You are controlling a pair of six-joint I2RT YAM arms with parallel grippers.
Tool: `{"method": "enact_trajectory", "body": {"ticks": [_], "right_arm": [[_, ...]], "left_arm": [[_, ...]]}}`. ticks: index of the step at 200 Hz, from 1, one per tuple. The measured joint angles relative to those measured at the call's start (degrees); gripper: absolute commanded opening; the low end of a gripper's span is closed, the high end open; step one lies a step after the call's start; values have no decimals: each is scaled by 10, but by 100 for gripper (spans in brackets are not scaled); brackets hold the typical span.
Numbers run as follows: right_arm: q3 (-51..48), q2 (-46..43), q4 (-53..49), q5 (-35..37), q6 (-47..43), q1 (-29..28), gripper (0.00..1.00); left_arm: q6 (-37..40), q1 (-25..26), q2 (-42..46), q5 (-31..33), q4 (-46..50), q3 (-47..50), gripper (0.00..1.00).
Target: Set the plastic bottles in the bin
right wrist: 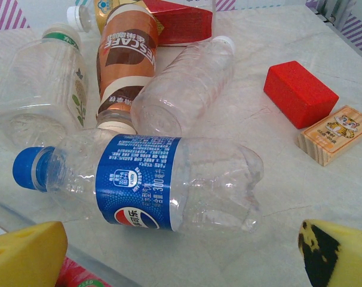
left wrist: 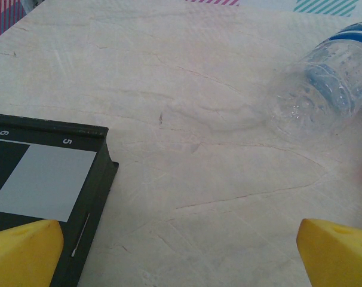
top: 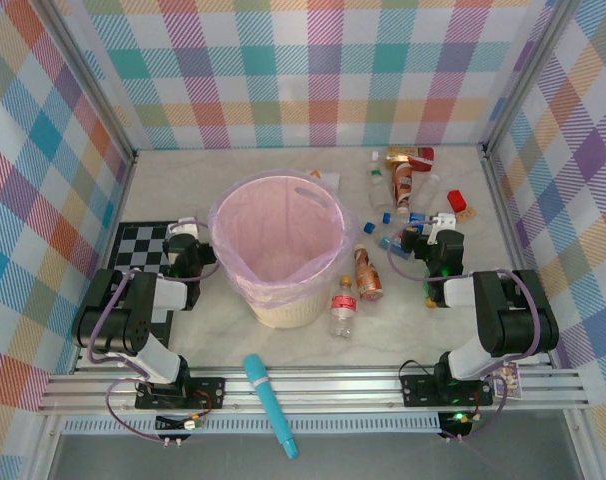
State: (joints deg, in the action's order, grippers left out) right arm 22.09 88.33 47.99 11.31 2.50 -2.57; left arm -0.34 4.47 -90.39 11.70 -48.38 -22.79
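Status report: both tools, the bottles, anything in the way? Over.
Left tool open, empty, over bare table. Right tool open, above blue-capped bottle. Bottles all on table, none seen in bin. Red block beside them, not blocking.

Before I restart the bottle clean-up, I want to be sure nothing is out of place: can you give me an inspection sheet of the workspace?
Surface: table pale, marble-patterned, faintly scratched.
Job's things: bin upright at centre with a pink liner; plastic bottles lying outside it, mostly to its right; blue-label bottle just ahead of the right end effector.
Clutter: teal stick across the front rail; red block and tiger block at right; chessboard at left.
End effectors: left end effector open beside the chessboard; right open, holding nothing.
Cables: lilac cable looped along each arm, no snag seen.
Surroundings: checked walls on three sides.
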Motion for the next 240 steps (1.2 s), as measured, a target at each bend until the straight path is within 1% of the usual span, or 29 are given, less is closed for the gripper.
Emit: {"method": "enact_trajectory", "body": {"ticks": [137,162,190,212,230,240], "right_arm": [[0,0,0,0,0,0,99],[5,-7,-16,-7,0,0,99],[12,-15,-35,-14,-2,0,99],[49,-69,-147,-12,-3,0,99],[109,-127,-239,-1,3,0,99],[153,-157,-309,11,21,0,99]], "left_arm": [[0,0,2,3,5,0,100],[-2,0,46,17,78,-17,100],[-15,-1,105,48,129,-42,100],[-26,-3,160,64,214,-73,100],[-54,-11,207,81,310,-124,100],[-78,-19,227,93,370,-160,100]]}}
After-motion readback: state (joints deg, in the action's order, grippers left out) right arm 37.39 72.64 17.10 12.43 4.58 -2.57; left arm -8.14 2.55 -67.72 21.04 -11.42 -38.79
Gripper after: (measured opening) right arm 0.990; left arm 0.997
